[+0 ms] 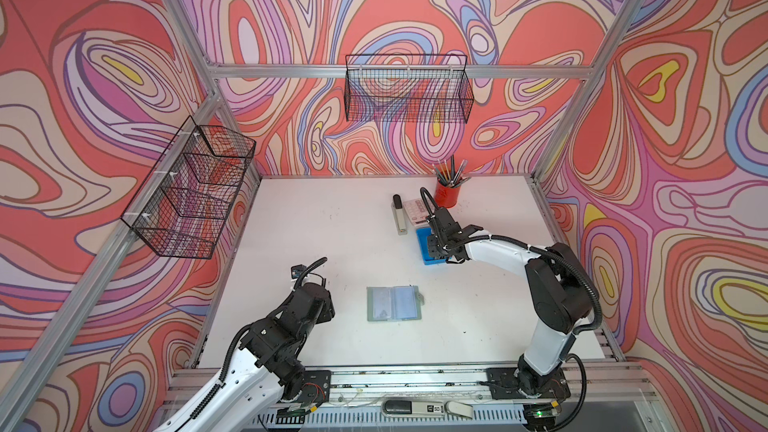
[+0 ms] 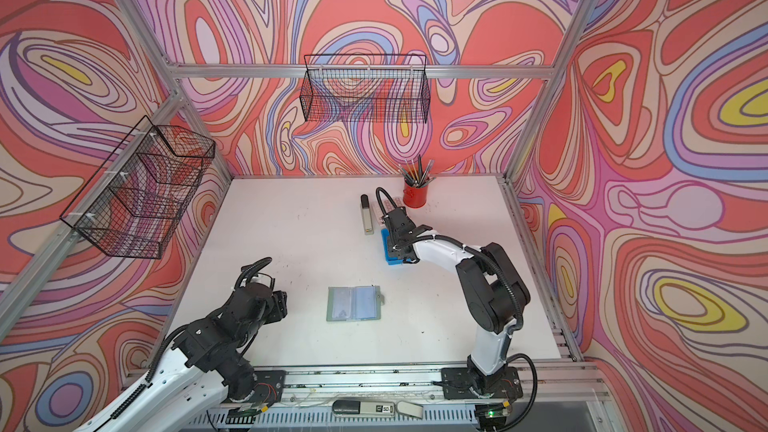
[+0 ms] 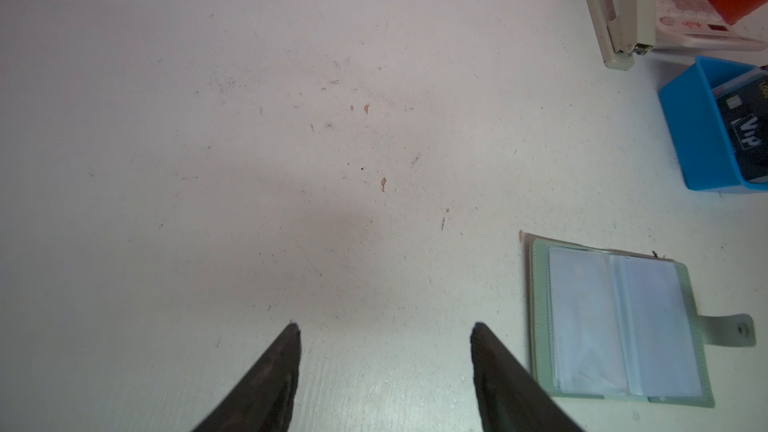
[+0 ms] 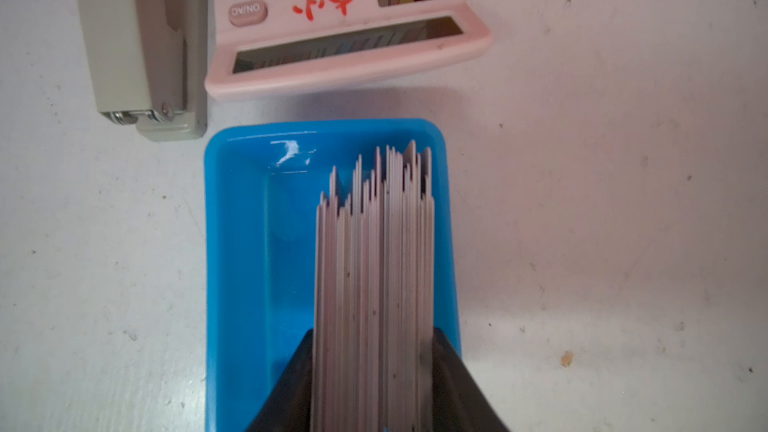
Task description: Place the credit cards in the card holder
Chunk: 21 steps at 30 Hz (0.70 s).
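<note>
The credit cards stand on edge as a thick stack inside a small blue tray. My right gripper reaches down into the tray, one finger pressed against each side of the stack. In the left wrist view the front card is dark with white "Vip". The sage-green card holder lies open and flat on the table, clear sleeves up, snap tab to the right. My left gripper hovers open over bare table just left of the card holder, holding nothing.
A beige stapler and a pink-white calculator lie just behind the blue tray. A red cup of pencils stands at the back. Wire baskets hang on the back and left walls.
</note>
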Tool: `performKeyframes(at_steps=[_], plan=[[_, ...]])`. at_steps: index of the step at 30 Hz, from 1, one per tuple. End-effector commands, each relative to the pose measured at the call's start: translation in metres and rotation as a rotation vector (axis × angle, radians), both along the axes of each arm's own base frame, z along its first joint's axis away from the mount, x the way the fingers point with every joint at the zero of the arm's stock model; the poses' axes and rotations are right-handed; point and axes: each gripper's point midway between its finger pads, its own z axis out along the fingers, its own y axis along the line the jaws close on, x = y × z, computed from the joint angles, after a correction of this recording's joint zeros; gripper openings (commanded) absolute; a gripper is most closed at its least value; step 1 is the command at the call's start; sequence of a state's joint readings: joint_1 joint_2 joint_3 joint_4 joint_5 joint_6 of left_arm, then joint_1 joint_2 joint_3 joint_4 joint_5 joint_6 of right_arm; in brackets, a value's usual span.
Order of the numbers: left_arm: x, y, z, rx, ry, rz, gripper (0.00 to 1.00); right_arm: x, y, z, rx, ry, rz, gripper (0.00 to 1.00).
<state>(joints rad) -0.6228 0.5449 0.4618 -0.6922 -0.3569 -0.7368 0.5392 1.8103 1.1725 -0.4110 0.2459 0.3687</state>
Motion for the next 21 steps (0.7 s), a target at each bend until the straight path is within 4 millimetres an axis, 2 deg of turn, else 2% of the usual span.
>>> performKeyframes(at_steps=[1, 6, 10, 15, 21], plan=[[-0.005, 0.006, -0.007, 0.018, 0.021, 0.018, 0.67, -0.006, 0.011, -0.016, 0.045, 0.054, 0.009, 0.38], [-0.005, 0.006, -0.007, 0.017, 0.023, 0.015, 0.67, -0.007, 0.03, -0.029, 0.161, 0.108, 0.035, 0.38], [-0.006, 0.006, -0.007, 0.016, 0.022, 0.016, 0.67, -0.006, 0.043, -0.027, 0.218, 0.116, 0.066, 0.38], [-0.006, 0.006, -0.007, 0.015, 0.018, 0.017, 0.67, -0.006, 0.051, -0.021, 0.268, 0.113, 0.091, 0.41], [-0.006, 0.006, -0.007, 0.016, 0.021, 0.017, 0.67, -0.001, 0.055, -0.022, 0.308, 0.114, 0.09, 0.51]])
